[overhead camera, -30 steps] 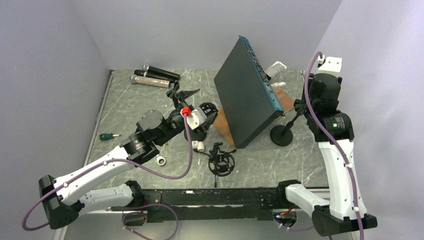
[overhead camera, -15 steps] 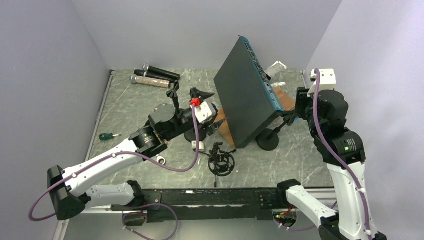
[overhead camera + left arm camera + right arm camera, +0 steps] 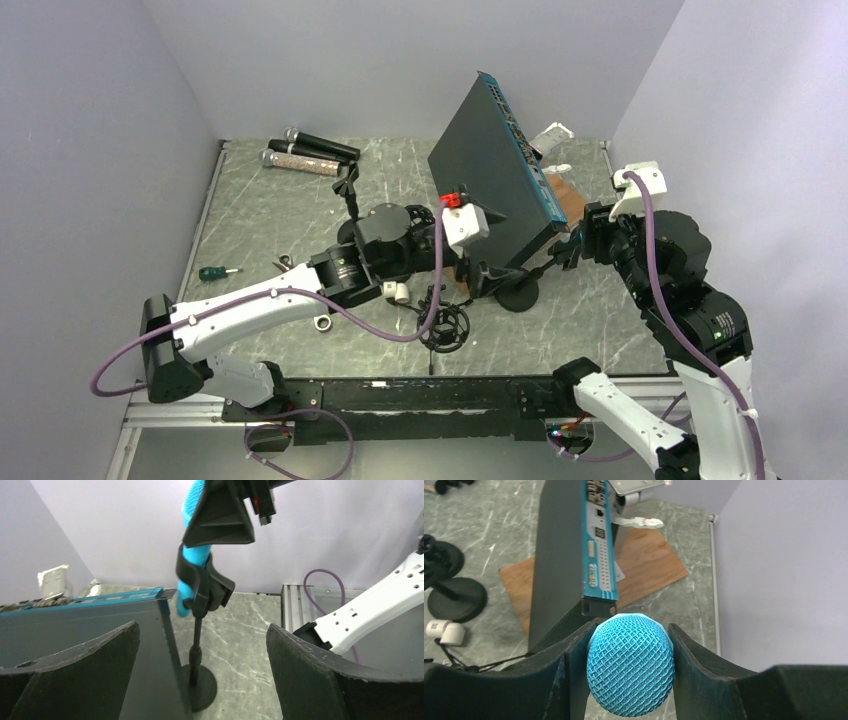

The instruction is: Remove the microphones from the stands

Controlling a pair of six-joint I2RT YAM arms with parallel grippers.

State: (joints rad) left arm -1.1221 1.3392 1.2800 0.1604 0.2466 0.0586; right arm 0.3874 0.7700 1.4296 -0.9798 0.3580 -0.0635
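Microphone (image 3: 192, 555) top beyond upper edge

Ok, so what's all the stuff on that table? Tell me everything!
leaning box: one, dark with blue face, back middle.
wooden board: one, brown, under the box.
mic stand: one, black, beside the box.
blue microphone: one, blue, in that stand's clip.
second stand: one, black, clip empty, left of box.
spare microphones: three, black and sparkly silver, back left.
shock mount: one, black, front middle.
screwdriver: one, green handle, left side.
left tool: one, black, open, facing the mic stand.
right tool: one, black, shut on the blue microphone.
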